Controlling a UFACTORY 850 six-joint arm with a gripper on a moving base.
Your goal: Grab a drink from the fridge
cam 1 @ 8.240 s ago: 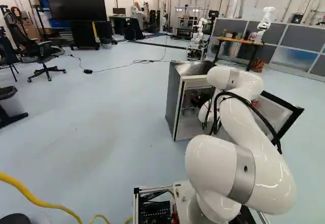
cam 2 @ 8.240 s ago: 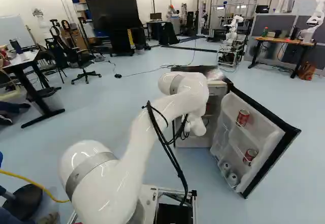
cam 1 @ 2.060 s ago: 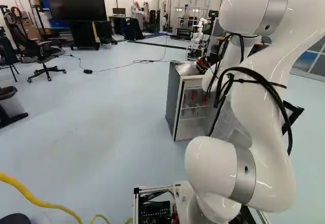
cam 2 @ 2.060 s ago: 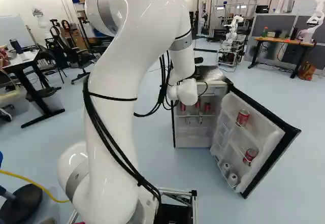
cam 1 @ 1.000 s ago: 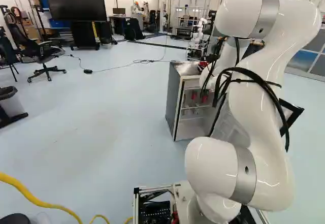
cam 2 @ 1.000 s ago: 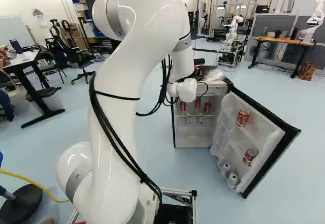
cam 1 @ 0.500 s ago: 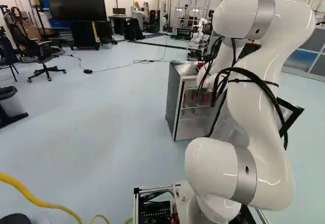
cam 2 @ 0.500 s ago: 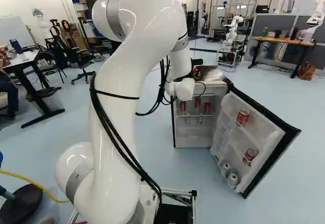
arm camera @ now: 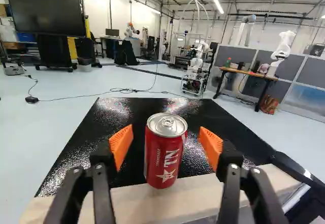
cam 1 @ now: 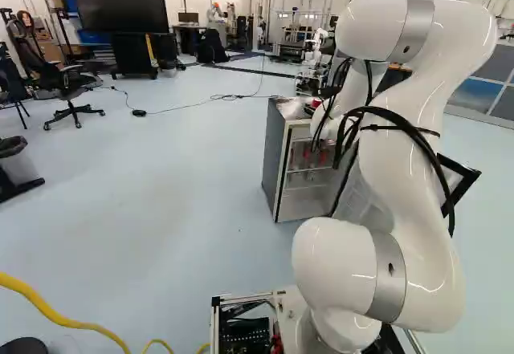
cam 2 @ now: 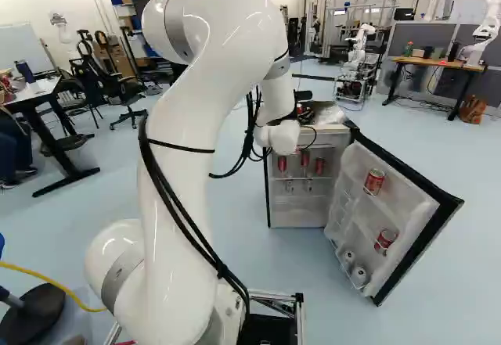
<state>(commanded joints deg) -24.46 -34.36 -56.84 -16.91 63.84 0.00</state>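
1. On top of the fridge (cam 1: 274,161), at its pale front edge (arm camera: 127,203), stood a red can (arm camera: 165,150), its long axis upright, tab end up, starred side towards my wrist camera.
2. Around it my gripper (cam 2: 305,115) stood spread, one orange pad (arm camera: 121,147) to either side, both apart from the metal. Wrist and cables hid much of the gripper in the base views, where only a bit of the can's red showed.
3. Eight seconds or so earlier my arm (cam 2: 196,118) had reached low before the open fridge; now its wrist was up by the top. Two seconds before, its upper bend had run off the right of the left base view; it had since drawn inward. Over the last half second it had scarcely shifted.
4. Red cans (cam 2: 305,159) stood on a shelf inside, visible where my arm had covered them at first; glassy shapes below were hard to make out.
5. Wide open, the fridge door (cam 2: 415,228) had kept its place, with two red cans (cam 2: 375,181) in its racks.
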